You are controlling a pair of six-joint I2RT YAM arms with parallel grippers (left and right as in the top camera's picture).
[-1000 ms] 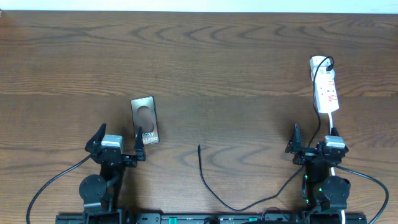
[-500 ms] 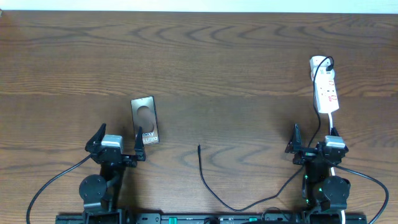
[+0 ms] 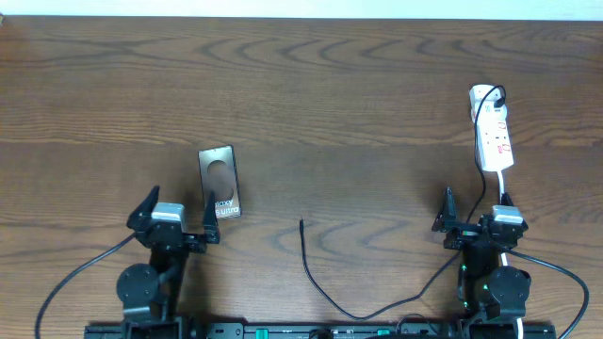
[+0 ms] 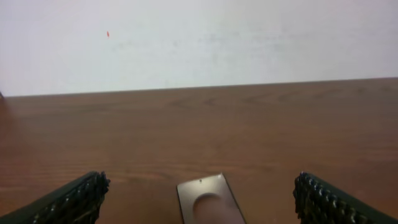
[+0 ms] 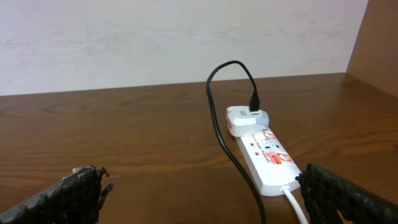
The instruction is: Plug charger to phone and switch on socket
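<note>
The phone [image 3: 219,182] lies screen-up on the table, just ahead of my left gripper [image 3: 179,215]; in the left wrist view the phone [image 4: 208,202] shows low between the wide-apart fingers [image 4: 74,199]. My left gripper [image 4: 200,185] is open and holds nothing. The white socket [image 3: 492,132] lies at the far right, ahead of my right gripper [image 3: 474,215], which is open and empty. The charger [image 3: 309,268] lies loose mid-table, its plug tip pointing away from me. In the right wrist view the socket [image 5: 267,155] carries a white adapter [image 5: 245,117] with the black charger [image 5: 224,137] plugged in.
A white cord [image 5: 295,205] runs from the socket's near end back toward my right arm. A pale wall stands behind the table's far edge. Black robot cables trail off both arm bases along the near edge.
</note>
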